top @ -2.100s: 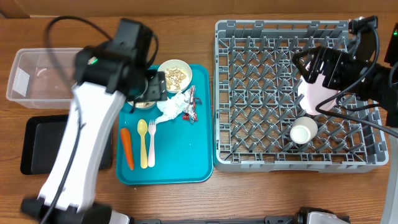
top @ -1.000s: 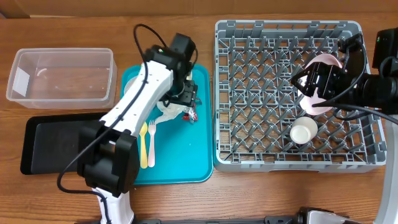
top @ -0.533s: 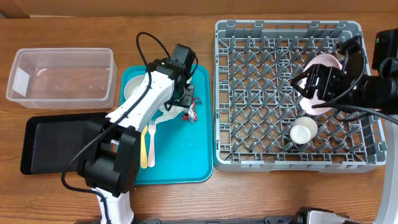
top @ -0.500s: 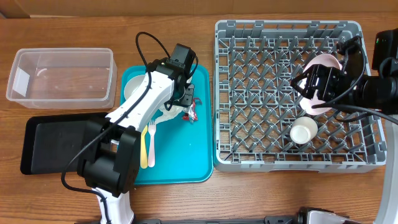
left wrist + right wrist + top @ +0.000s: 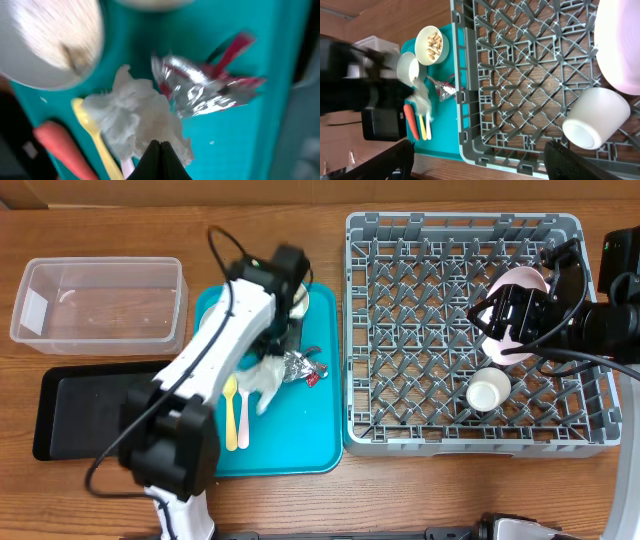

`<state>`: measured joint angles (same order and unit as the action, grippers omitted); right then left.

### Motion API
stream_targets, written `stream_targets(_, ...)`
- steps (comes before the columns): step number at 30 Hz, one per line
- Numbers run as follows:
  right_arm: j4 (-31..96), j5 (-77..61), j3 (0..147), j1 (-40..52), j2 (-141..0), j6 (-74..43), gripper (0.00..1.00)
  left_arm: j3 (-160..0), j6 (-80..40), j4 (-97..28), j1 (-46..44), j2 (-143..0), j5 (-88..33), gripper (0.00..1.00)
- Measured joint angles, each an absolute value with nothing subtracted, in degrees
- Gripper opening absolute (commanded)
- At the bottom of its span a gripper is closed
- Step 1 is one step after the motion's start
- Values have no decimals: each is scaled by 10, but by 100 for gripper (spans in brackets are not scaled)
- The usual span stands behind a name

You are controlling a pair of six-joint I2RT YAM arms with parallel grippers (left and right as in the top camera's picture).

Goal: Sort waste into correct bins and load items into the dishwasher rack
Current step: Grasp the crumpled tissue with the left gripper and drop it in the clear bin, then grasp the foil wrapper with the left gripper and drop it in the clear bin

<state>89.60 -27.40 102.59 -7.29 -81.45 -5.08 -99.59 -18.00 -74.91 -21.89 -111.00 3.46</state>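
Observation:
My left gripper (image 5: pixel 160 146) is shut on the crumpled white napkin (image 5: pixel 135 117), pinching its edge above the teal tray (image 5: pixel 300 440). Just right of the napkin lies the red-and-silver wrapper (image 5: pixel 205 92). The carrot (image 5: pixel 60 147) and yellow spoon (image 5: pixel 97 135) lie to the left, and a white bowl (image 5: pixel 50 40) sits beyond them. In the overhead view the left arm hides the bowls and the carrot. My right gripper (image 5: pixel 480 165) stands open over the grey rack (image 5: pixel 450 222), holding nothing. The pink plate (image 5: pixel 620 50) and white cup (image 5: pixel 595 117) are in the rack.
The clear tub (image 5: pixel 100 305) stands at the far left, with the black tray (image 5: pixel 75 410) in front of it. A bowl of nuts (image 5: pixel 432 44) sits at the teal tray's back. A white fork (image 5: pixel 243 415) lies beside the spoon.
The left gripper closed on the napkin. The wrapper shifted slightly. The right arm moved down slightly.

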Motion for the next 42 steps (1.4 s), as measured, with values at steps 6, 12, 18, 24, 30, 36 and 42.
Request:
stream_targets(6,898,-274,1026,-73,-814,-51,86,-1093,-175,-757,-178,-1028,80,4)
stream_targets(12,901,-274,1026,-73,-814,-51,86,-1100,-174,-730,-60,-1012,179,4)
stream_targets(18,902,-274,1026,-73,-814,-49,87,-1100,-158,-673,61,-1058,168,50)
stream_targets(24,905,-274,1026,-73,-814,-49,88,-1100,-115,-673,76,-1082,72,56)
stream_targets(30,909,-271,1026,-73,-814,-49,90,-1096,-99,-719,-3,-1081,0,56)
stream_targets(36,910,-270,1026,-73,-814,-49,91,-1014,-112,-664,-157,-1081,-9,69)
stream_targets(42,910,-270,1026,-73,-814,-48,94,-896,-182,-551,-223,-1096,-21,62)
